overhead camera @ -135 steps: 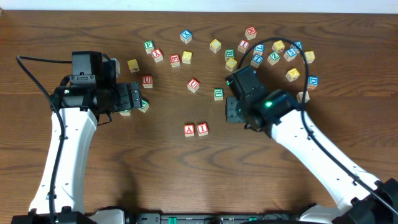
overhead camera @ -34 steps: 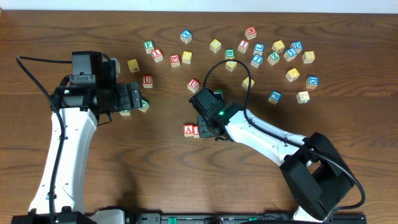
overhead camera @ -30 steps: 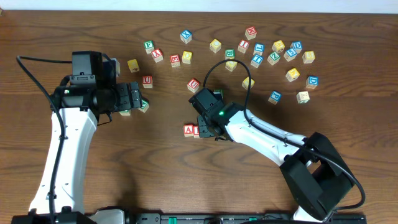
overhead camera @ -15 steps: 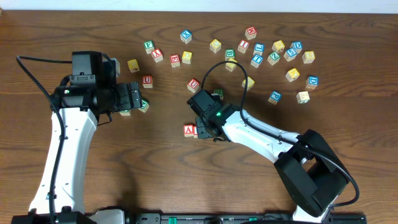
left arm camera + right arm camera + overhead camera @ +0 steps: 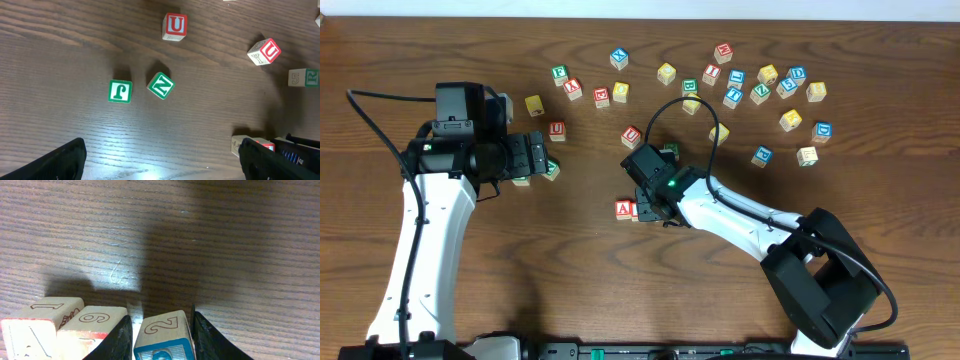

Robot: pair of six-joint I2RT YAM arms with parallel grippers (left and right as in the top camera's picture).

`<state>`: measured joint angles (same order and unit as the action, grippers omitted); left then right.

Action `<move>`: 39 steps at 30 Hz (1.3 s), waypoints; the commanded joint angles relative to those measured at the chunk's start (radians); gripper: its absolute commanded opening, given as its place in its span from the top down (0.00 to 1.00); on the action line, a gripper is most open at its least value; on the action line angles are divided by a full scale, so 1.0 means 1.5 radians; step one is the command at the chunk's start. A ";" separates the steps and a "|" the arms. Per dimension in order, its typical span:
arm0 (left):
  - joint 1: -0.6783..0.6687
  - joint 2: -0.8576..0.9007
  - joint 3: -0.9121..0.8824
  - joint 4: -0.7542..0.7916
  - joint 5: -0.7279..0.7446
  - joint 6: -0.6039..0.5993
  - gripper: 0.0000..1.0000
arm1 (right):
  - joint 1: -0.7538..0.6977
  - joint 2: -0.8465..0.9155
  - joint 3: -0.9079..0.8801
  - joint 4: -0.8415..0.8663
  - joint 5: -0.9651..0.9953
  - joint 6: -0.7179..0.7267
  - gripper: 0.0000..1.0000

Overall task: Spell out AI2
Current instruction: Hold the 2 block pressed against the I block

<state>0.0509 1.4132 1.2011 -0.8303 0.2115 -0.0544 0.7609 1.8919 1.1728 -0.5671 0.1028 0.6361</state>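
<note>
Whether the right gripper (image 5: 161, 324) pinches the 2 cube (image 5: 165, 332) we cannot tell; the left gripper (image 5: 162, 152) gapes. It looks like light, rigid wood, so we'd hold opposite flat faces.

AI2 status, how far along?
Done: A cube and I cube sit side by side. In hand: the blue 2 cube rests on the table right of them, in line, straddled by the right hand, one finger separating it from the I cube; gripped or released, can't tell. Left: withdraw the hand, close any gap.
</note>
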 commanded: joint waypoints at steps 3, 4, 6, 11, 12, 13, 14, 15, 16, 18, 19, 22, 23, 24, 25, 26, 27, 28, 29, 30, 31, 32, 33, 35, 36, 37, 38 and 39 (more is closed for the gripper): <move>0.002 0.005 -0.004 -0.002 0.004 0.006 0.04 | 0.011 0.013 -0.003 0.002 0.014 0.009 0.66; 0.002 0.005 -0.004 -0.002 0.004 0.006 0.04 | 0.011 0.013 -0.003 0.002 0.014 0.009 0.66; 0.002 0.005 -0.004 -0.002 0.004 0.006 0.04 | 0.011 0.013 -0.003 0.002 0.015 0.010 0.67; 0.002 0.005 -0.004 -0.002 0.004 0.006 0.04 | 0.011 0.013 -0.003 0.002 0.015 0.010 0.67; 0.002 0.005 -0.004 -0.002 0.004 0.006 0.04 | 0.011 0.013 -0.003 0.002 0.016 0.010 0.67; 0.002 0.005 -0.004 -0.002 0.004 0.006 0.04 | 0.011 0.013 -0.003 0.002 0.017 0.010 0.66; 0.002 0.005 -0.004 -0.002 0.004 0.006 0.04 | 0.011 0.013 -0.003 0.002 0.017 0.010 0.67; 0.002 0.005 -0.004 -0.002 0.004 0.006 0.04 | 0.011 0.013 -0.003 0.002 0.017 0.010 0.67; 0.002 0.005 -0.004 -0.002 0.004 0.006 0.04 | 0.011 0.013 -0.003 0.003 0.018 0.010 0.67; 0.002 0.005 -0.004 -0.002 0.004 0.006 0.04 | 0.011 0.013 -0.003 0.005 0.020 0.010 0.67; 0.002 0.005 -0.004 -0.002 0.004 0.006 0.04 | 0.011 0.013 -0.003 0.005 0.021 0.010 0.67; 0.002 0.005 -0.004 -0.002 0.004 0.006 0.04 | 0.011 0.013 -0.003 0.005 0.028 0.010 0.68; 0.002 0.005 -0.004 -0.002 0.004 0.006 0.04 | 0.012 0.014 -0.003 0.005 0.031 0.010 0.67; 0.002 0.005 -0.004 -0.002 0.004 0.006 0.04 | 0.012 0.014 -0.003 0.005 0.032 0.010 0.68; 0.002 0.005 -0.004 -0.002 0.004 0.006 0.04 | 0.013 0.014 -0.003 0.005 0.033 0.010 0.68; 0.002 0.005 -0.004 -0.002 0.004 0.006 0.04 | 0.013 0.014 -0.003 0.005 0.033 0.010 0.68; 0.002 0.005 -0.004 -0.002 0.004 0.006 0.04 | 0.013 0.014 -0.003 0.005 0.033 0.010 0.68; 0.002 0.005 -0.004 -0.002 0.004 0.006 0.04 | 0.013 0.014 -0.003 0.005 0.033 0.010 0.68; 0.002 0.005 -0.004 -0.002 0.004 0.006 0.04 | 0.013 0.014 -0.003 0.005 0.033 0.010 0.68; 0.002 0.005 -0.004 -0.002 0.004 0.006 0.04 | 0.013 0.014 -0.003 0.005 0.033 0.010 0.68; 0.002 0.005 -0.004 -0.002 0.004 0.006 0.04 | 0.013 0.014 -0.003 0.005 0.033 0.010 0.68; 0.002 0.005 -0.004 -0.002 0.004 0.006 0.04 | 0.013 0.014 -0.003 0.005 0.033 0.010 0.68; 0.002 0.005 -0.004 -0.002 0.004 0.006 0.04 | 0.013 0.014 -0.003 0.005 0.033 0.010 0.68; 0.002 0.005 -0.004 -0.002 0.004 0.006 0.04 | 0.013 0.014 -0.003 0.005 0.034 0.010 0.68; 0.002 0.005 -0.004 -0.002 0.004 0.006 0.04 | 0.013 0.014 -0.003 0.005 0.035 0.010 0.68; 0.002 0.005 -0.004 -0.002 0.004 0.006 0.04 | 0.013 0.015 -0.003 0.005 0.035 0.010 0.68; 0.002 0.005 -0.004 -0.002 0.004 0.006 0.04 | 0.013 0.016 -0.003 0.005 0.035 0.011 0.69; 0.002 0.005 -0.004 -0.002 0.004 0.006 0.04 | 0.013 0.016 -0.003 0.005 0.035 0.014 0.68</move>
<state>0.0509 1.4128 1.2011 -0.8303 0.2115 -0.0544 0.7616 1.8919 1.1728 -0.5621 0.1314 0.6373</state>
